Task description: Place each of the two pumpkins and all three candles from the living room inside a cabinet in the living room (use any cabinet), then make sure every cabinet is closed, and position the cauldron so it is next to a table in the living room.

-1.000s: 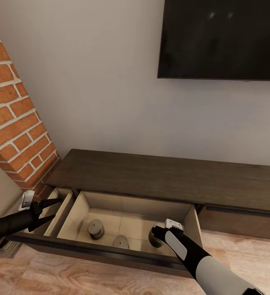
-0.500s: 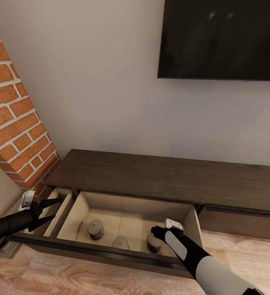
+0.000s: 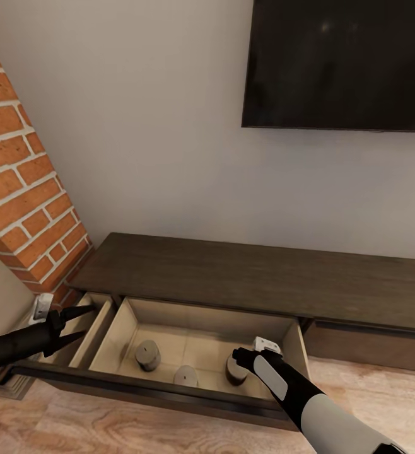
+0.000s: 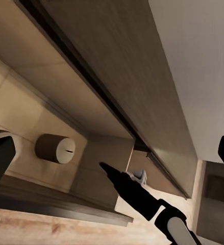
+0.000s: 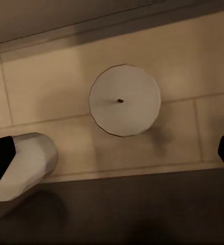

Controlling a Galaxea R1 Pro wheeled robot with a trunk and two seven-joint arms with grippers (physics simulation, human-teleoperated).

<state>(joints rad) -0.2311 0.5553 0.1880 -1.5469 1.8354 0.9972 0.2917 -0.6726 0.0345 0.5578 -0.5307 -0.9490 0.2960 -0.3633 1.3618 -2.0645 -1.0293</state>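
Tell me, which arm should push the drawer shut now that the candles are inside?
Probably the left. Its open hand hangs beside the drawer near its front corner, holding nothing. The right hand, also open, is down inside the drawer above a candle, so it must lift out first.

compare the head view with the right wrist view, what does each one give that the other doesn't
Head view: the TV, brick wall, cabinet top, the open left end effector and three candles standing in the pulled-out drawer. Right wrist view: a candle's wick dot seen from above, between the open right end effector tips. Both: candles on the drawer's beige floor.
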